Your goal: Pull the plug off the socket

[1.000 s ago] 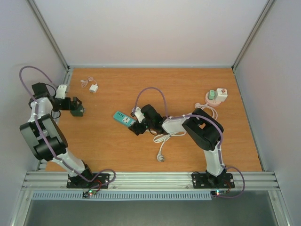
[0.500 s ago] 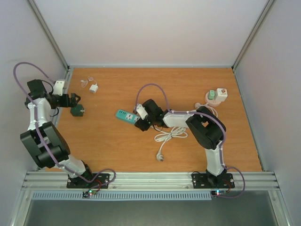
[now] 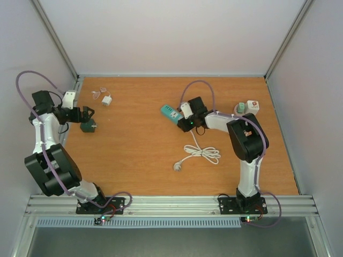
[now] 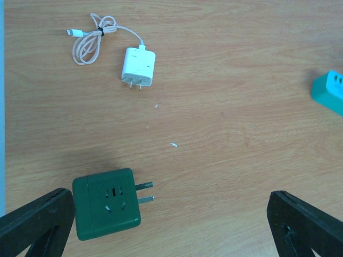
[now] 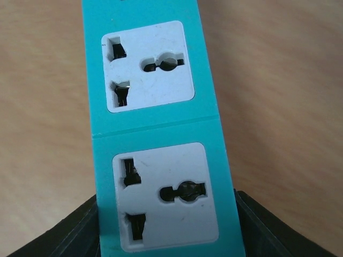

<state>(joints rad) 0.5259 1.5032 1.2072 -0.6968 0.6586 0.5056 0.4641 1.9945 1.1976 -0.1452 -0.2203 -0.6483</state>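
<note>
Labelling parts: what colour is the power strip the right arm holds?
The power strip is teal with white socket faces, clearest in the right wrist view.

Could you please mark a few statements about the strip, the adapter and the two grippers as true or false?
1. The right fingers clamp the teal strip. True.
2. The green adapter is plugged into the strip. False: it lies apart on the table, prongs bare.
3. The left fingers are open. True.
4. Both sockets in the right wrist view hold plugs. False: both are empty.
5. A white charger lies on the table with its cable. True.
</note>
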